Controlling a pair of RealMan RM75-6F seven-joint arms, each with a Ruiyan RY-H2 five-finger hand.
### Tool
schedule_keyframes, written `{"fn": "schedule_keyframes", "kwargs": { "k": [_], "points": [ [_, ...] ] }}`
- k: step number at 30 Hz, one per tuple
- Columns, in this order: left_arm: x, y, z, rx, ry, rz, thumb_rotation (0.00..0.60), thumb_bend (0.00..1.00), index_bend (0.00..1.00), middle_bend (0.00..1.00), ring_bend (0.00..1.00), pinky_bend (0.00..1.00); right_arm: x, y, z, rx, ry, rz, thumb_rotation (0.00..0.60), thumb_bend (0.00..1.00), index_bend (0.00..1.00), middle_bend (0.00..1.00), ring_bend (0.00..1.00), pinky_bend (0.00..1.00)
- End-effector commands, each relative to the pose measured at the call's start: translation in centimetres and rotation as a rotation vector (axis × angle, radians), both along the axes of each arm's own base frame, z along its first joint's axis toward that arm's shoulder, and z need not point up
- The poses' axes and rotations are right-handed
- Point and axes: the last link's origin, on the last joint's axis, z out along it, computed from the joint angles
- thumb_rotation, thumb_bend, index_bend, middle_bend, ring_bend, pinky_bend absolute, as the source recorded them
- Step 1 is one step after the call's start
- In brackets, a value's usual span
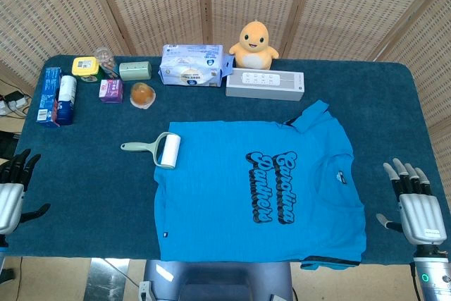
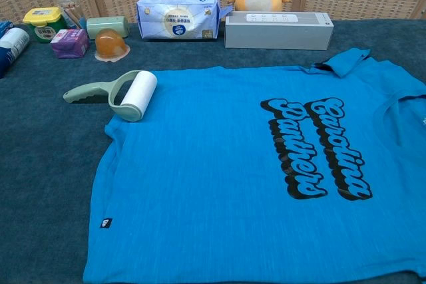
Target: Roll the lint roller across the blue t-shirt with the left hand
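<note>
Dark blue table cloth (image 1: 84, 181) covers the table from edge to edge. Blue t-shirt (image 1: 257, 188) lies flat on it, right of centre, printed side up with black lettering (image 1: 275, 187), collar toward the robot's right and hem toward its left; one sleeve (image 1: 310, 114) points to the far side. Along the far edge: grey rectangular box (image 1: 265, 84), pack of wipes (image 1: 192, 65) to its left, yellow plush toy (image 1: 254, 46) behind and between them. Farther left, a cluster: pale green case (image 1: 134, 70), orange round item on a clear wrapper (image 1: 142, 94), purple small box (image 1: 110, 90), yellow-lidded jar (image 1: 85, 68), clear glass with sticks (image 1: 106, 60). At the far-left corner a blue carton (image 1: 48, 96) with a white-and-blue bottle (image 1: 65, 99) lying just beside it. Lint roller (image 1: 155, 149): white roll resting on the hem corner of the t-shirt, pale green handle pointing left onto the bare cloth; chest view shows the same. No hand touches it. Left hand (image 1: 13, 188) sits at the near-left table edge, well apart from the roller, fingers spread and holding nothing. Right hand (image 1: 416, 202) sits at the near-right edge, beside the shirt collar area but off the fabric, fingers extended and apart, empty. Neither hand appears in the chest view.
</note>
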Motion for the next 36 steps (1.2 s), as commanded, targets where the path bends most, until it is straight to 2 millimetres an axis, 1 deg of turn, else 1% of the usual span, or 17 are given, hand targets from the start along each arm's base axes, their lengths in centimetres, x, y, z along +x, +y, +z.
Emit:
{"fn": "schedule_keyframes", "kwargs": {
  "k": [1,7,11,15,16,17,18,20,23,26,30,32,36],
  "points": [
    [0.1,-0.1,0.0,-0.005,-0.004,-0.003,0.6,0.09,0.0,0.0,0.0,0.08,0.0,0.1,0.0,-0.002,0.001,0.004,0.6,0.0,0.0,0.0,0.0,0.03],
    [-0.1,0.3,-0.5,-0.037,-0.003,0.004,0.6,0.08,0.0,0.0,0.0,0.08,0.0,0.1,0.0,-0.003,-0.002,0.005,0.6,0.0,0.0,0.0,0.0,0.03],
    [0.2,1.9,-0.7,-0.065,-0.004,0.003,0.6,0.08,0.0,0.0,0.0,0.08,-0.6,-0.4,-0.2,0.006,-0.001,-0.018,0.6,0.0,0.0,0.0,0.0,0.03],
    [0.2,4.8,-1.0,-0.141,-0.024,0.022,0.6,0.08,0.0,0.0,0.0,0.08,-1.4,-1.5,-0.6,0.018,0.004,-0.06,0.6,0.0,0.0,0.0,0.0,0.03],
    [0.4,5.9,-1.2,-0.178,-0.032,0.025,0.6,0.08,0.0,0.0,0.0,0.08,-1.6,-1.8,-0.7,0.021,0.006,-0.071,0.6,0.0,0.0,0.0,0.0,0.03],
    [1.0,8.4,-2.0,-0.258,-0.04,0.009,0.6,0.08,0.0,0.0,0.0,0.08,-2.1,-2.0,-0.8,0.024,0.016,-0.097,0.6,0.0,0.0,0.0,0.0,0.03],
    [1.2,9.7,-2.3,-0.289,-0.052,0.011,0.6,0.08,0.0,0.0,0.0,0.08,-2.1,-2.1,-0.8,0.023,0.015,-0.103,0.6,0.0,0.0,0.0,0.0,0.03],
    [1.5,11.5,-2.9,-0.334,-0.086,0.018,0.6,0.08,0.0,0.0,0.0,0.08,-2.1,-2.2,-0.7,0.016,0.014,-0.105,0.6,0.0,0.0,0.0,0.0,0.03],
    [1.9,13.5,-4.0,-0.388,-0.114,0.016,0.6,0.08,0.0,0.0,0.0,0.08,-2.0,-2.2,-0.6,0.011,0.013,-0.102,0.6,0.0,0.0,0.0,0.0,0.03],
    [2.2,15.0,-5.2,-0.419,-0.114,-0.002,0.6,0.08,0.0,0.0,0.0,0.08,-2.1,-2.3,-0.5,0.012,0.008,-0.104,0.6,0.0,0.0,0.0,0.0,0.03],
    [3.0,16.8,-7.3,-0.461,-0.14,-0.015,0.6,0.08,0.0,0.0,0.0,0.08,-2.3,-2.4,-0.2,0.009,-0.004,-0.112,0.6,0.0,0.0,0.0,0.0,0.03],
    [3.4,17.4,-8.4,-0.482,-0.151,-0.023,0.6,0.08,0.0,0.0,0.0,0.08,-2.5,-2.5,0.0,0.001,-0.009,-0.118,0.6,0.0,0.0,0.0,0.0,0.03],
    [3.9,18.0,-9.6,-0.517,-0.151,-0.028,0.6,0.08,0.0,0.0,0.0,0.08,-3.0,-2.7,0.1,0.005,-0.024,-0.139,0.6,0.0,0.0,0.0,0.0,0.03]
  ]
}}
